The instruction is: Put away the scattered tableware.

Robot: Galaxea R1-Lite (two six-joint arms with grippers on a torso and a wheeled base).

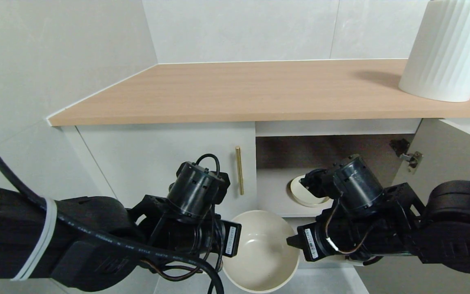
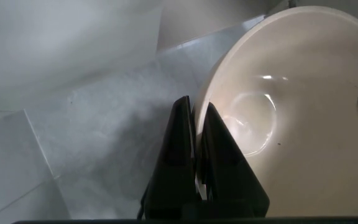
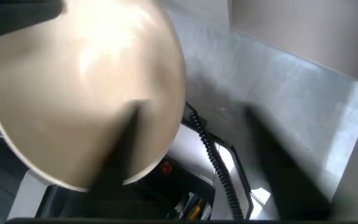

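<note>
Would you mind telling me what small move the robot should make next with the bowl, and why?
Probably shut the right gripper on the rim of the bowl: its jaws stand open there, the left gripper clamps the opposite rim, and the open cabinet with a small dish lies on its side.

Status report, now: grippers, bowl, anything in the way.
Left gripper shut on bowl rim. Right gripper open, beside bowl. Bowl held low before open cabinet. Small dish sits on shelf, near right arm.
</note>
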